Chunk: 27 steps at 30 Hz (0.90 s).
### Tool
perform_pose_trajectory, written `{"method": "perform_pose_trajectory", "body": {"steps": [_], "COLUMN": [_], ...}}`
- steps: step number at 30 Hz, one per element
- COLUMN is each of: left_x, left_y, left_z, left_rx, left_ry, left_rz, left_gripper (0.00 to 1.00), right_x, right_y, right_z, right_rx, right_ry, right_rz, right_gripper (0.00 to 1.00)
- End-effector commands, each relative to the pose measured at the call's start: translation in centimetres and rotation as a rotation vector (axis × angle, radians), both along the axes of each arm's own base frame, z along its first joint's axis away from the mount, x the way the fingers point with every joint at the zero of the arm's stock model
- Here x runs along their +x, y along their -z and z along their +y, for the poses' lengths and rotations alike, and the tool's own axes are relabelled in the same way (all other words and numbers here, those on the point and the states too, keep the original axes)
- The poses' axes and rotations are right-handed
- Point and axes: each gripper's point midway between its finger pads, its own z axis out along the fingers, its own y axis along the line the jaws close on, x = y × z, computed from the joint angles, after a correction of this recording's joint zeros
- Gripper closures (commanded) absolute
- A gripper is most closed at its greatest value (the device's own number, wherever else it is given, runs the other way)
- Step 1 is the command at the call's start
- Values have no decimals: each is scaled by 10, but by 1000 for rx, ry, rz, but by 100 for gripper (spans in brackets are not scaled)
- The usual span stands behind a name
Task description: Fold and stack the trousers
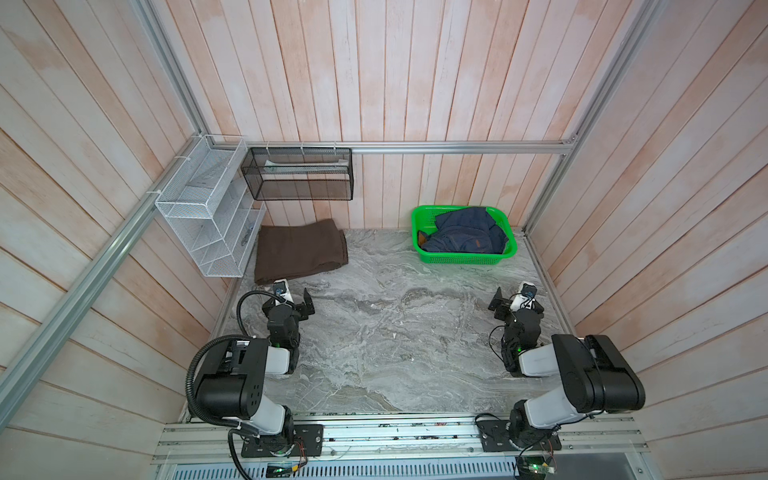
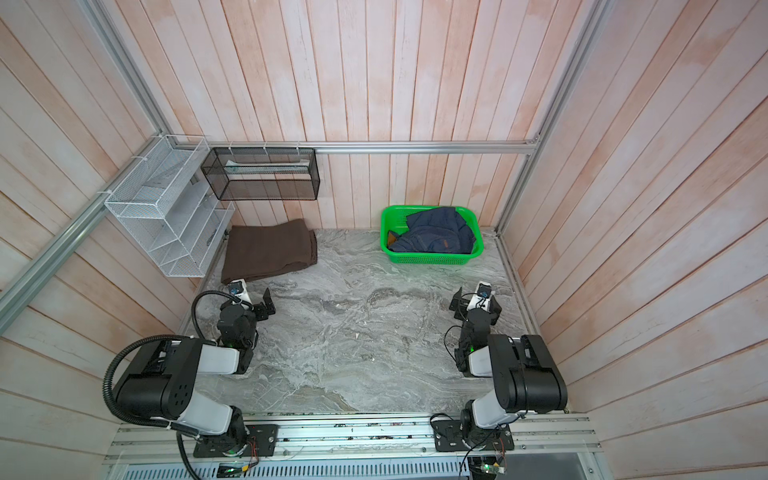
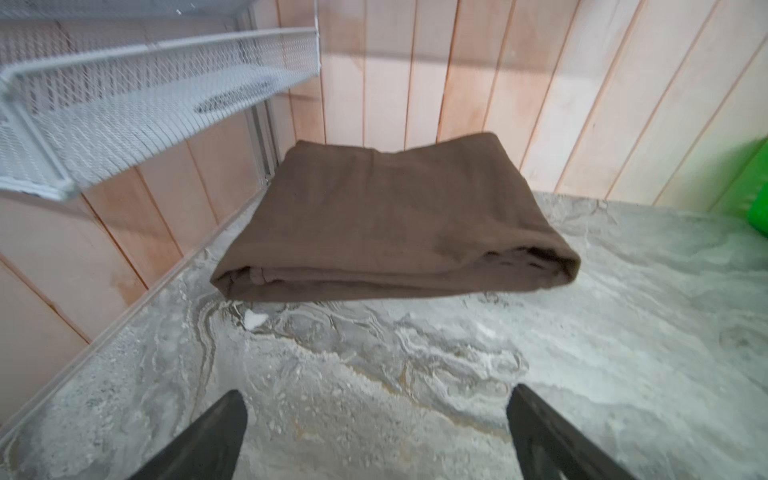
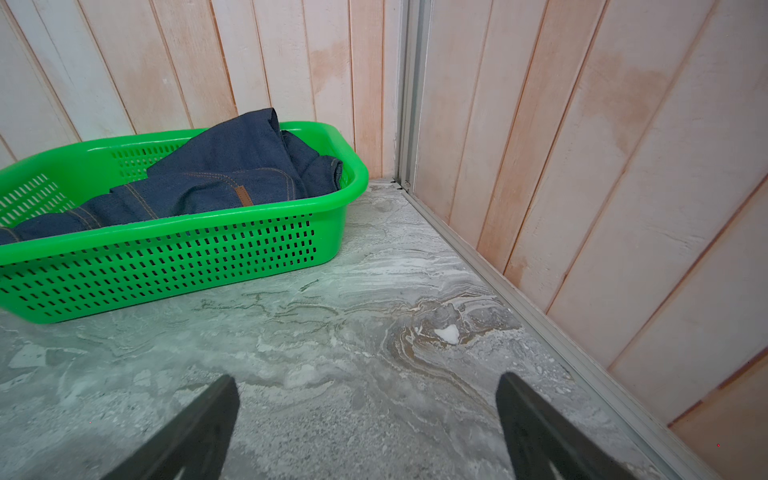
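Brown trousers (image 1: 300,251) seen folded (lying flat) at far-left corner of bench (image 1: 374,340); left gripper (image 3: 377,390), right gripper (image 4: 368,375) found spread wide.

You have one pair of brown trousers (image 1: 300,251) in view and one navy denim garment (image 1: 465,232), so that makes two pieces of clothing in all. You have one green basket (image 1: 465,259). Count two mesh racks: one white rack (image 1: 199,208) and one black rack (image 1: 299,174). There is one worktop (image 1: 374,332). You have two tools, the left tool (image 3: 376,392) and the right tool (image 4: 366,377), and each shows you two fingers (image 3: 208,440) in its own wrist view.
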Motion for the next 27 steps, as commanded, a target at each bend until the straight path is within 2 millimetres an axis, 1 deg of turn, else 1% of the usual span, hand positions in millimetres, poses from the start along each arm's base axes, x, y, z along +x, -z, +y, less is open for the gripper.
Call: {"method": "perform_pose_trajectory", "body": {"steps": [1,3,5,27], "left_x": [4,4,4,4], "left_y": [-21,-18,-21,-20], "left_z": [-6,-6,-6,-6], "left_rx": [16,12,14,13], "left_ry": [50,53,51,51], "left_rz": [-98,-70,-88,-82], "left_gripper": [0,0,0,0], "right_x": [2,3,2,3], "right_y": [-4,-4,-4,-4], "right_z": [0,0,0,0], "right_rx": [-2,-2,-2,-1], "right_ry": [-6,-5,-5,-4], "right_rz": [-7,-7,-7,-6], "right_gripper": [2,2,2,2]}}
